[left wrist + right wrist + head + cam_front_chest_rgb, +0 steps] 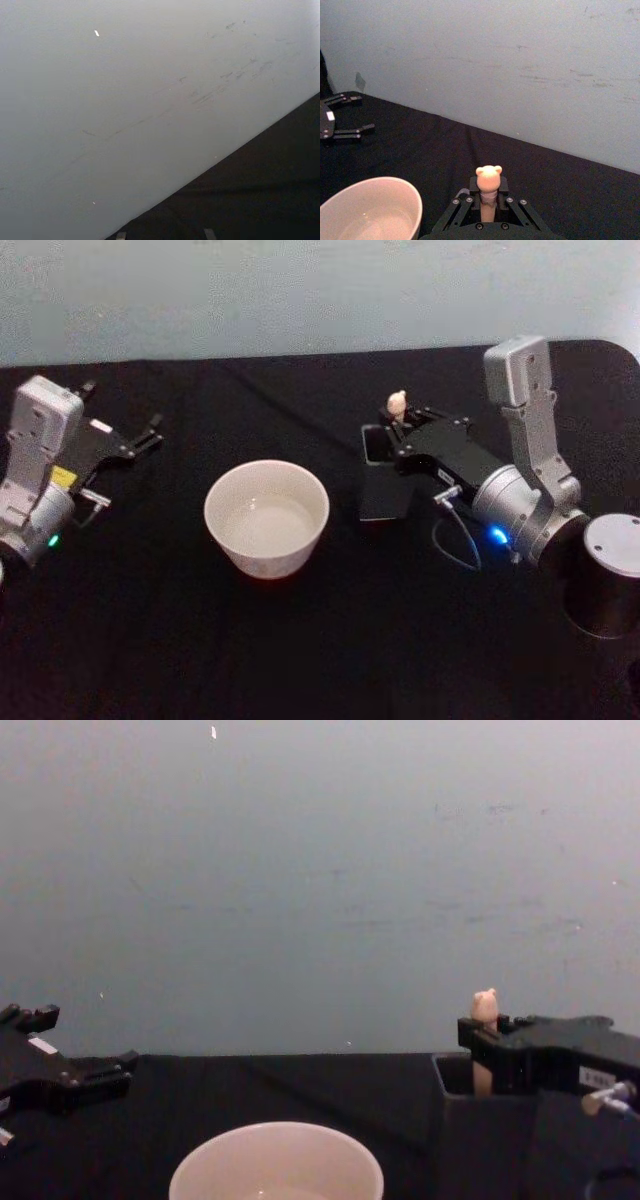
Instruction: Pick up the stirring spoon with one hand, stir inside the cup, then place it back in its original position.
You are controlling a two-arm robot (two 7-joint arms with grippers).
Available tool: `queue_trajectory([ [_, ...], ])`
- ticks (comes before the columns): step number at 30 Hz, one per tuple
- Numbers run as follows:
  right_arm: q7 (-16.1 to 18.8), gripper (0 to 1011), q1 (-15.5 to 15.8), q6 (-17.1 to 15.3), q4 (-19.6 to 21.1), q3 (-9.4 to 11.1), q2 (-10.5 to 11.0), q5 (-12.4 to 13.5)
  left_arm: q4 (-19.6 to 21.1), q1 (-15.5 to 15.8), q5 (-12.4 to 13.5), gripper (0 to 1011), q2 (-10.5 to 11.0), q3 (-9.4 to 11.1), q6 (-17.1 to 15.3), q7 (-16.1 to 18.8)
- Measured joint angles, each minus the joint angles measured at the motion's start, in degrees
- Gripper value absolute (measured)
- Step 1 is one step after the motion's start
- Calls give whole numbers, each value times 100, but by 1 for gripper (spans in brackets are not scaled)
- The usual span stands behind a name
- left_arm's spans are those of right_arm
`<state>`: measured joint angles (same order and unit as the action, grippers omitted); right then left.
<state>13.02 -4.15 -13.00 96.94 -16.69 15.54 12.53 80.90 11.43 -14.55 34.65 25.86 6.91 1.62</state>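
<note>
Right gripper (398, 426) is at the dark square holder (384, 496), off to the right of the cup (267, 517). Its jaws look narrowed onto the pale handle of the stirring spoon (397, 404), just under the little animal-head knob. Smart place to grip: the knob acts as a stop above the jaws, so the slim stick shouldn't slide down through them. The spoon stands upright, stem down inside the holder, so this reads as the put-back with the release not yet made. Opening the jaws looks right, leaving the spoon in the holder before backing away. The cup sits open-mouthed on the black surface (300, 650), near the holder but not touching it. There may be a little clear liquid inside, hard to be sure. Wide rim, thin spoon, an easy target earlier, though a careless sweep could nudge the cup. Left gripper (150, 436) is parked well to the cup's left, jaws spread wide, holding nothing and clear of that path.
</note>
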Motion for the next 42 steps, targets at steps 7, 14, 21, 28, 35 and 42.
queue_trajectory([
  [7,-34,197,-34,63,-122,-32,-43,-140,0,0,0,1001,0,0,0,0],
  [14,-35,197,-35,63,-119,-32,-40,-136,0,0,0,1001,0,0,0,0],
  [21,-34,285,-35,63,-107,-29,-36,-127,0,0,0,1001,0,0,0,0],
  [28,-34,508,-35,62,-101,-26,-33,-117,0,0,0,1001,0,0,0,0],
  [35,-34,707,-35,60,-97,-26,-31,-111,0,0,0,1001,0,0,0,0],
  [42,-34,906,-35,58,-94,-26,-31,-108,0,0,0,1001,0,0,0,0],
])
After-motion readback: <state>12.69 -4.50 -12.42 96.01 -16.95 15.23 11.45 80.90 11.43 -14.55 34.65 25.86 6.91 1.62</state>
